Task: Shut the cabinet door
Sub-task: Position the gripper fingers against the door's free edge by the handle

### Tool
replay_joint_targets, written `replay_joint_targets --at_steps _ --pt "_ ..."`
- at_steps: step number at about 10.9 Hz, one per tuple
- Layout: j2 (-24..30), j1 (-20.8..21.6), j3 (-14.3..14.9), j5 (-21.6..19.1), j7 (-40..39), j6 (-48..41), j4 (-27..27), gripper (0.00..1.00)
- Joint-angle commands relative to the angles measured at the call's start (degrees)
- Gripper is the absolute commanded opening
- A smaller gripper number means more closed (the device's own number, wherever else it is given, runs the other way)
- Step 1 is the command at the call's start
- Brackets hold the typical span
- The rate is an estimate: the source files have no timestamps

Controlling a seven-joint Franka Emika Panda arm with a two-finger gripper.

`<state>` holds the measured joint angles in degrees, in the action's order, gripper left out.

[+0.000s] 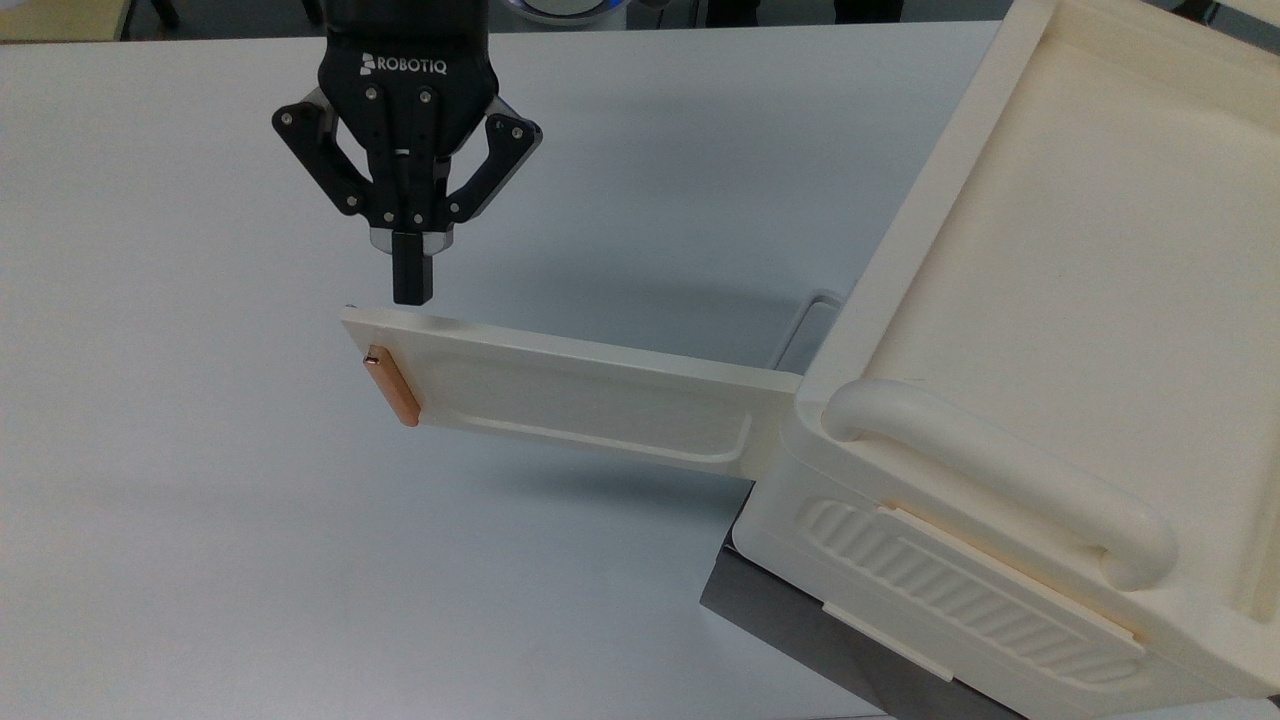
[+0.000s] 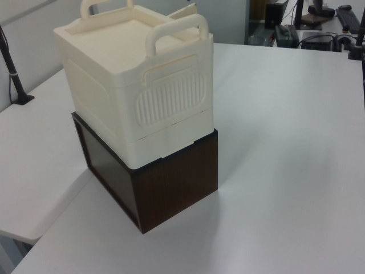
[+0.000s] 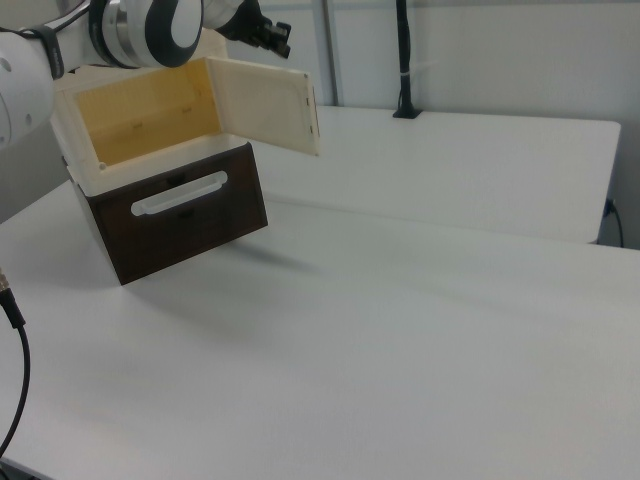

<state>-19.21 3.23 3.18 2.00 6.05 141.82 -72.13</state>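
Now | cabinet door (image 1: 570, 385) swung open | hand (image 1: 412, 290) just above its edge, fingers together

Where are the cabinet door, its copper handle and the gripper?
cabinet door (image 1: 590, 395): top view, recessed centre of panel.
copper handle (image 1: 392, 386): top view, middle of bar.
gripper (image 1: 412, 280): top view, at fingertips.
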Motion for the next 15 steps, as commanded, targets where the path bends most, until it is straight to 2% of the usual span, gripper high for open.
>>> replay_joint_targets --at_steps 1,6,10,12,15 --pt "-1.97 -0.42 0.33 0.63 0.72 5.73 1.29 0.00" --pt "-3.29 -1.03 0.42 1.25 -1.21 5.22 1.02 0.00" --pt "-2.15 -1.39 0.42 1.34 -3.58 -0.04 0.85 0.00" --pt "-0.57 -1.39 0.33 0.20 -7.52 -4.78 -0.20 0.00" --pt "0.93 -1.30 -0.01 0.02 -7.98 -9.97 -0.29 0.00"
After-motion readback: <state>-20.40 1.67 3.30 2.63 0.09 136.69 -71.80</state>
